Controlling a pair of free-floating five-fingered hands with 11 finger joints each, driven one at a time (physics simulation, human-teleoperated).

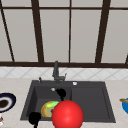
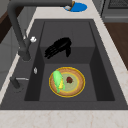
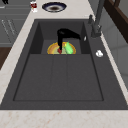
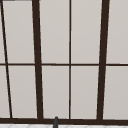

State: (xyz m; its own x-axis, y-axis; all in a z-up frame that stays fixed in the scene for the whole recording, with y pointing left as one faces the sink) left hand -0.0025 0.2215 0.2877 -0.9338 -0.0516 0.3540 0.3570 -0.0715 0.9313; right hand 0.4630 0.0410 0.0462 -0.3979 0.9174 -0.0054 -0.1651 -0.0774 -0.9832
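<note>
Right robot hand (image 1: 61,93) partly hidden behind red ball (image 1: 67,114).

Plate (image 2: 67,82) lying in sink (image 2: 100,60) left basin, hand (image 2: 58,47) hovering just over it; faucet (image 1: 56,71) standing at sink's back edge.

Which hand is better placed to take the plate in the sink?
Probably the right hand: it hangs in the basin just above the plate, while the left hand sits by the sink's front edge.
</note>
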